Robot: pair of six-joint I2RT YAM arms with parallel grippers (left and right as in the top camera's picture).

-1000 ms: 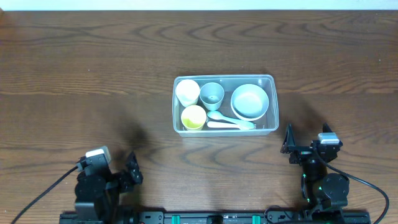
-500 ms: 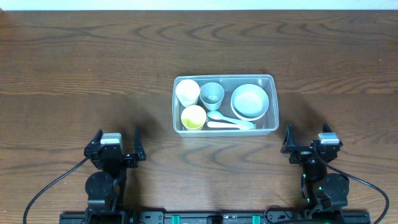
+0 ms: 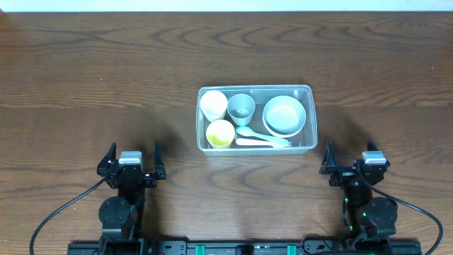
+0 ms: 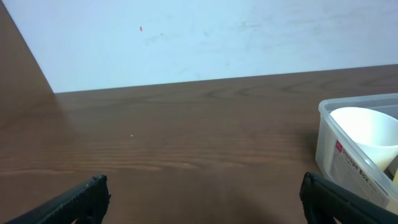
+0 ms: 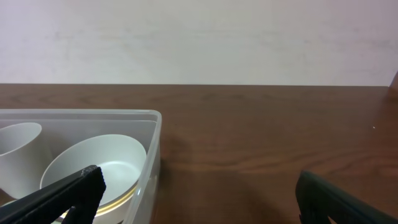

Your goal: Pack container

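The clear container (image 3: 310,120) sits at the table's centre. It holds a white cup (image 3: 213,104), a blue cup (image 3: 241,108), a yellow cup (image 3: 220,132), a pale blue bowl (image 3: 284,115) and a spoon and fork (image 3: 262,137). My left gripper (image 3: 132,157) rests open and empty near the front edge, left of the container. My right gripper (image 3: 348,156) rests open and empty at the front right. The left wrist view shows the container's corner (image 4: 323,118) with the white cup (image 4: 367,130). The right wrist view shows its rim (image 5: 149,134) and the bowl (image 5: 93,165).
The brown wooden table (image 3: 106,71) runs to a white wall at the back. Cables trail from both grippers at the front edge.
My left arm has swung from facing right to facing straight ahead, and its fingers now sit spread open. The right arm and the container have not moved.
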